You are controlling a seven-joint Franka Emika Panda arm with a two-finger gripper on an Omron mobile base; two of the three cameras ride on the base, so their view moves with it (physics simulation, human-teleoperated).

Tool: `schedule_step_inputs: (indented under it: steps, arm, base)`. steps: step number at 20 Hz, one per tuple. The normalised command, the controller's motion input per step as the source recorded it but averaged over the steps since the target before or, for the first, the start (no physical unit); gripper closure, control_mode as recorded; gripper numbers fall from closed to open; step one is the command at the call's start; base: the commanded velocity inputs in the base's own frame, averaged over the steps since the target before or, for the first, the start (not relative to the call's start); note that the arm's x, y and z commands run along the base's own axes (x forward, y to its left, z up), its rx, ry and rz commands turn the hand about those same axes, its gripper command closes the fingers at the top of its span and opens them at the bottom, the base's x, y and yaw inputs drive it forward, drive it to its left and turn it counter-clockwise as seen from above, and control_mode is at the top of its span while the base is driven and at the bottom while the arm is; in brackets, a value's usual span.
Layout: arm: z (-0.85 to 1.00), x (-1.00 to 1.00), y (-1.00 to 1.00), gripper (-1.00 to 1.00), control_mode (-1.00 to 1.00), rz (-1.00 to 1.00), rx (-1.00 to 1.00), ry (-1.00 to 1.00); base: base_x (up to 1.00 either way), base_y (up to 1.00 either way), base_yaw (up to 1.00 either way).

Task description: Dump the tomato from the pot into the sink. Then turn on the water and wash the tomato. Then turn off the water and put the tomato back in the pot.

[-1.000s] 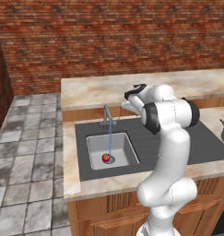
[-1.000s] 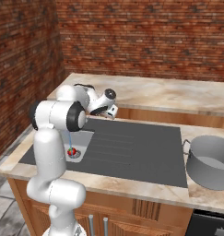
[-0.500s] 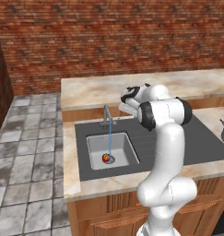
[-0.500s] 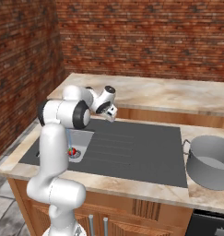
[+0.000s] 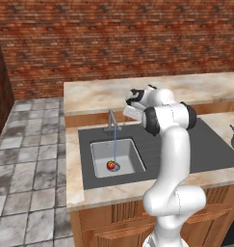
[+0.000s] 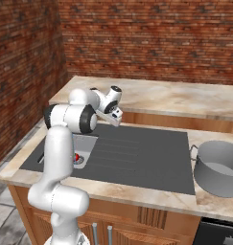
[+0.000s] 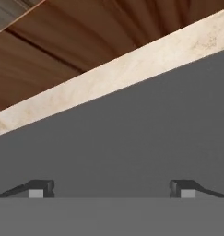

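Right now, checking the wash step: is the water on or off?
On: a thin blue stream falls from the faucet onto the tomato in the sink.

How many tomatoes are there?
1. The tomato sits in the sink by the drain, under the thin stream from the faucet. The pot stands on the counter; its inside isn't fully visible, so another could hide there.

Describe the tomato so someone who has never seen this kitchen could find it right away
Start at the dark grey plate set into the beige counter below the brick wall, and find the sink, the light grey basin at its left end. The tomato lies on the basin floor, where a thin blue stream of water falls from the faucet. It is the only small, round, red thing there.
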Motion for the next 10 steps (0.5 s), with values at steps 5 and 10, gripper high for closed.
schedule_step_inputs:
  steps: [5, 10]
  arm:
    - [-0.34, -0.06, 0.0, -1.0, -1.0, 0.0, 0.0, 0.17]
    - [-0.31, -0.04, 0.0, -1.0, -1.0, 0.0, 0.0, 0.14]
  base:
    - [0.0, 0.0, 0.0]
    - [0.0, 0.0, 0.0]
